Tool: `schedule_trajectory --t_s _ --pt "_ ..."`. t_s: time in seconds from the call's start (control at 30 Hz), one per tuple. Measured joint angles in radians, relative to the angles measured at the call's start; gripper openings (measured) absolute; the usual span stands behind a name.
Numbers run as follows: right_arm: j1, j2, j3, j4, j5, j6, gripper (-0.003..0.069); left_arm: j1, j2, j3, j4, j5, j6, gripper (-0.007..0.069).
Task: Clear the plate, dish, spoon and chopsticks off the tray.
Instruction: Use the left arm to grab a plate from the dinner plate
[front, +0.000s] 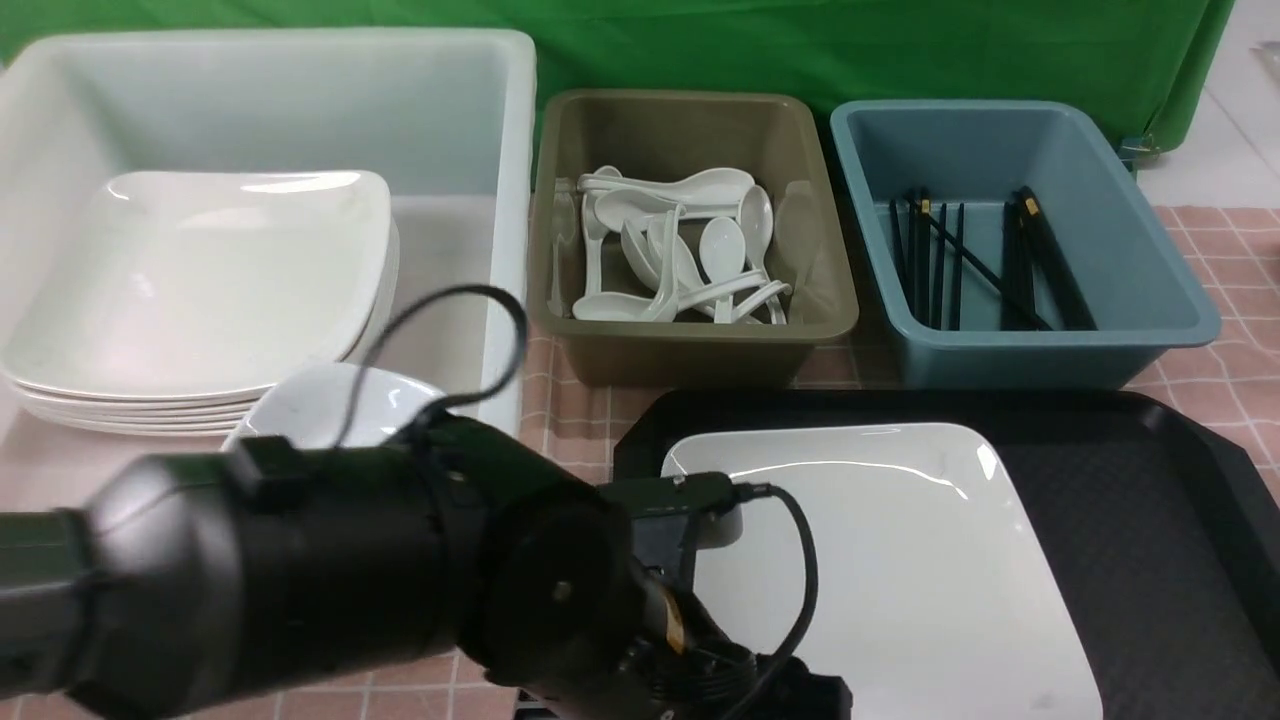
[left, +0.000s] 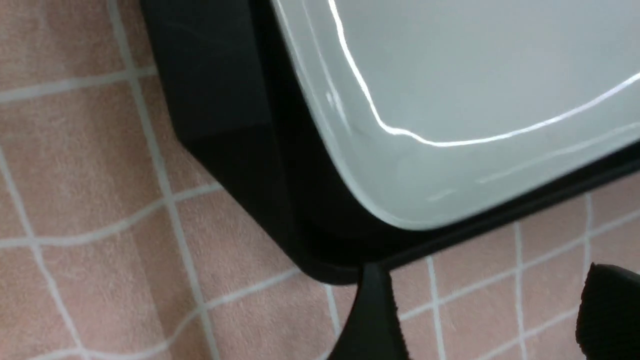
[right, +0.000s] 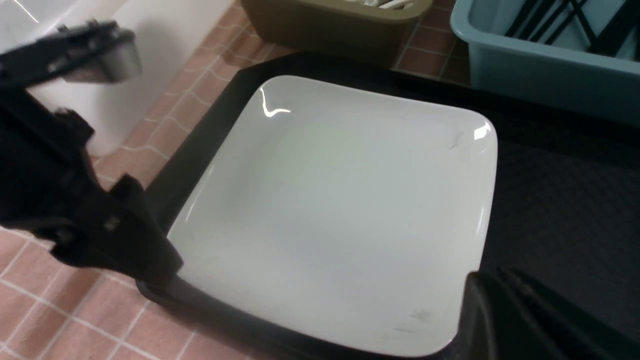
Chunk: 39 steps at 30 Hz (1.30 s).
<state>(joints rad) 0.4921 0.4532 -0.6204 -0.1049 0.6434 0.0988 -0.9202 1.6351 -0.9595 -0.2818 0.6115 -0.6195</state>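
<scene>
The left claw (left: 480, 310) is seen spread wide, with nothing gripped, just beside the near left corner of the tray (left: 215, 80). To the right of it, and forward, the plate (right: 330, 215) is found, its near left corner closest; whether the fingers touch its rim is hard to tell. Farther right, the right claw (right: 500, 320) is held closed, apparently empty.

Tray (front: 1130, 520) on pink checked cloth (front: 430, 690).
</scene>
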Motion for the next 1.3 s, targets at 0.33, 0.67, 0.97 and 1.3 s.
schedule_trajectory --t_s 0.33,0.67,0.97,1.3 --pt "0.0 0.0 0.0 0.0 0.0 0.002 0.003 -0.001 0.104 0.0 0.037 -0.102 -0.067 0.0486" --pt "0.0 0.0 0.0 0.0 0.0 0.002 0.003 -0.001 0.151 0.0 0.043 -0.272 -0.073 0.0486" --pt "0.0 0.0 0.0 0.0 0.001 0.003 0.003 0.021 0.216 0.0 0.033 -0.527 -0.097 0.0486" --pt "0.0 0.0 0.0 0.0 0.003 0.019 0.003 0.024 0.223 -0.005 -0.187 -0.488 -0.098 0.0486"
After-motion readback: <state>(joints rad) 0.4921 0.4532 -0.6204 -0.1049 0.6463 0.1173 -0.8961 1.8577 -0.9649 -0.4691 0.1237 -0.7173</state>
